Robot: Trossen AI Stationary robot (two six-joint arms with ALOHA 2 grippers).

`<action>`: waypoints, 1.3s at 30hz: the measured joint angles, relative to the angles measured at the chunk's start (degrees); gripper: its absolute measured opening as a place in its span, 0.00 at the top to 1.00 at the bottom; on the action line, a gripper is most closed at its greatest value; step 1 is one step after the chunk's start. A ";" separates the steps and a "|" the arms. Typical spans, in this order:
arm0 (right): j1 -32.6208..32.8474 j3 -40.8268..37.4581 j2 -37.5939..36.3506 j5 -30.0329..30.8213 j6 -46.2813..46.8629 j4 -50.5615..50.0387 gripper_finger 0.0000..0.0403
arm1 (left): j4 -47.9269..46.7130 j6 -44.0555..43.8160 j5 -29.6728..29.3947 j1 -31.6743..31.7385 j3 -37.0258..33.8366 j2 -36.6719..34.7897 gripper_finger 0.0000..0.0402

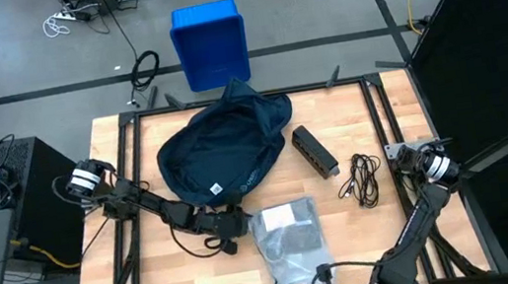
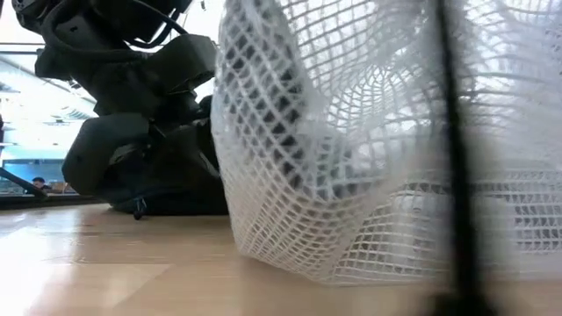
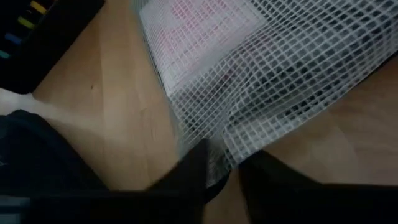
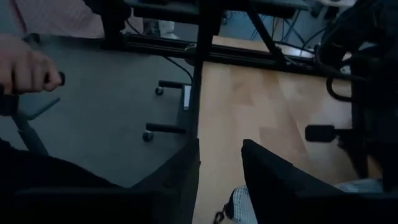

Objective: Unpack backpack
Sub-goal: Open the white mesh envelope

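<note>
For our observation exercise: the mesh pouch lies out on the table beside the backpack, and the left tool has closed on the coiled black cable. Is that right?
One detail is wrong. The left tool has closed on a corner of the mesh pouch, not the coiled black cable, as the left wrist view shows. The pouch does lie on the table beside the backpack.

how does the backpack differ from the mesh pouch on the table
The backpack is dark navy, solid fabric, large and rounded; the mesh pouch is white, see-through netting, smaller and flatter. The backpack lies at the table's far middle, the pouch at the near edge. Both are soft bags resting on the wooden table.
</note>
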 joint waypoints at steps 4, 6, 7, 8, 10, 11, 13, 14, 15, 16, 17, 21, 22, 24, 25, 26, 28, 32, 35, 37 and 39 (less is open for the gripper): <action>-0.03 0.08 1.17 -3.53 -0.72 0.01 0.77 | -0.56 -1.27 0.12 0.29 0.00 0.00 0.98; -0.25 0.02 2.19 -3.74 -0.84 0.59 0.77 | -0.65 -1.43 0.10 0.35 0.00 0.00 0.99; -0.32 0.02 2.76 -3.30 -0.92 0.45 0.77 | -0.63 -1.45 0.12 0.35 0.00 0.00 1.00; -0.61 0.04 3.46 -3.12 -1.03 0.40 0.77 | -0.63 -1.65 0.12 0.35 0.00 0.00 1.00; -1.66 0.04 5.05 -3.11 -1.17 -0.36 0.78 | -0.65 -2.51 0.20 0.35 0.00 0.00 1.00; -2.15 0.04 5.88 -3.20 -1.21 -1.18 0.78 | -0.71 -3.00 0.19 0.35 0.00 0.00 1.00; -3.01 0.03 6.89 -3.26 -0.01 -3.92 0.80 | -0.72 -4.39 0.24 0.31 0.00 0.00 1.00; -3.36 0.02 6.91 -3.28 1.37 -6.02 0.81 | -0.76 -5.29 0.32 0.31 0.00 0.00 1.00; -3.64 0.02 6.89 -3.31 3.63 -8.36 0.82 | -0.88 -6.12 0.33 0.31 0.00 0.00 1.00; -3.88 0.04 6.84 -3.28 6.00 -10.64 0.84 | -1.11 -6.28 0.33 0.31 0.00 0.00 1.00; -3.90 0.04 6.84 -3.31 7.83 -13.18 0.86 | -1.42 -6.32 0.32 0.27 0.00 0.00 1.00; -3.84 0.04 6.78 -3.83 15.18 -22.51 0.95 | -2.09 -7.34 0.34 0.24 0.00 0.00 1.00; -3.82 0.04 6.78 -4.62 18.00 -25.14 0.97 | -2.09 -7.34 0.39 0.24 0.00 0.00 1.00; -3.84 0.04 6.78 -6.19 23.57 -30.06 0.99 | -2.14 -7.72 1.26 0.20 0.00 0.00 1.00; -3.84 0.04 6.78 -6.56 26.11 -32.06 0.99 | -2.14 -7.81 1.83 0.18 0.00 0.00 1.00; -3.80 0.04 6.78 -6.84 28.25 -33.86 0.98 | -2.14 -7.90 2.25 0.00 0.00 0.00 1.00; -3.74 0.04 6.78 -7.78 31.56 -37.40 0.98 | -2.09 -8.66 3.35 -0.49 0.00 0.00 1.00; -3.73 0.04 6.75 -8.91 35.24 -43.20 1.00 | -2.10 -9.11 5.22 -1.89 0.00 0.00 1.00; -4.37 0.04 6.67 -9.22 39.14 -48.27 0.99 | -3.81 -9.74 7.00 -3.47 1.11 0.00 1.00; -4.95 0.04 6.67 -9.45 41.80 -51.83 0.99 | -5.74 -10.25 8.29 -4.93 2.52 0.00 1.00; -5.68 0.04 6.67 -9.49 43.76 -54.12 1.00 | -8.11 -10.70 9.70 -6.62 4.35 0.00 1.00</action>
